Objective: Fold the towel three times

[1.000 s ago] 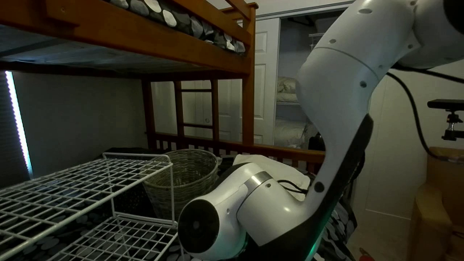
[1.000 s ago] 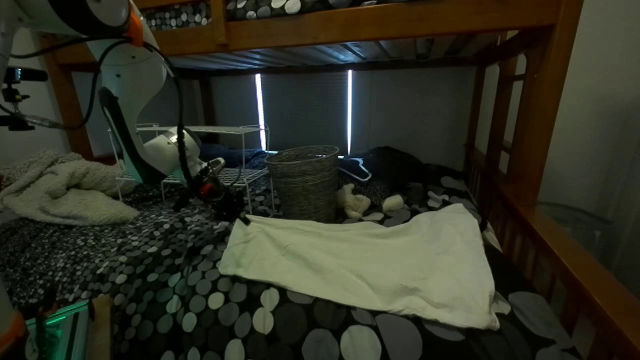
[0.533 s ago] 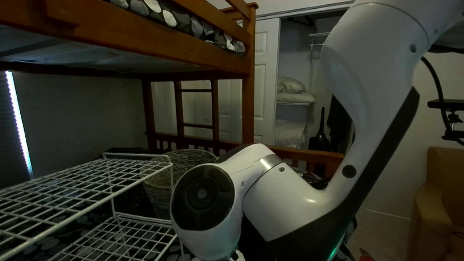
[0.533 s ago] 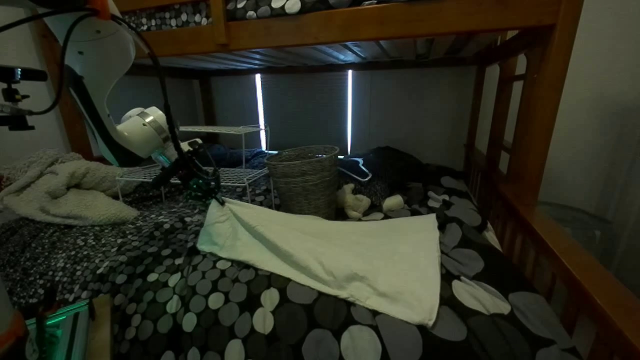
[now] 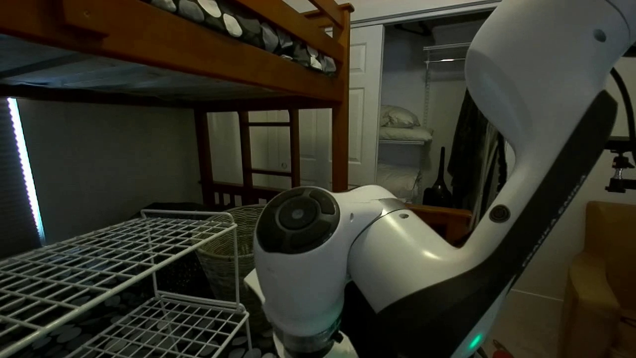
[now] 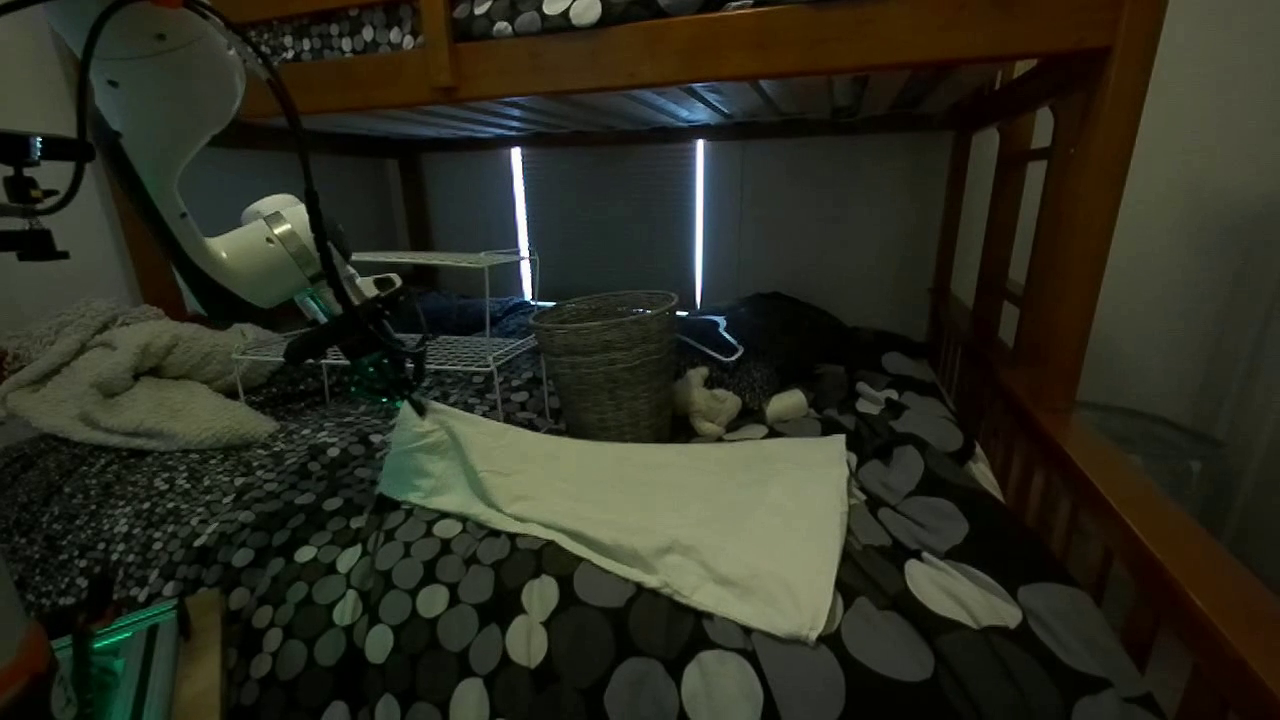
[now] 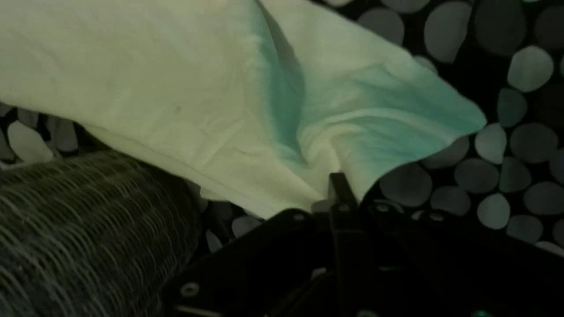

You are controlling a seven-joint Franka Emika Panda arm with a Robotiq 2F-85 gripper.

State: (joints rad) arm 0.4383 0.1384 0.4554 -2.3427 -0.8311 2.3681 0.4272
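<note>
The towel (image 6: 640, 510) is a cream cloth lying as a long strip across the black dotted bed cover in an exterior view. Its right end is broad and fairly flat; its left end is pulled up and creased at my gripper. My gripper (image 6: 415, 405) is at the towel's upper left corner. In the wrist view, the gripper (image 7: 343, 191) is shut with the towel (image 7: 176, 105) pinched at the fingertips, folds running out from them. A loose corner spreads to the right of the fingers. In an exterior view the arm (image 5: 303, 278) hides the gripper, and I cannot make out the towel there.
A wicker basket (image 6: 605, 370) stands close behind the towel; it also shows in the wrist view (image 7: 88, 237). A white wire shelf (image 5: 119, 248) stands beside the arm. A fleece blanket (image 6: 140, 385) lies at the left. A wooden bed rail (image 6: 1150, 520) runs along the right, with the upper bunk overhead.
My gripper has moved left in an exterior view, dragging the towel with it. The towel's right end has slid left, away from the bed rail, uncovering more dotted cover.
</note>
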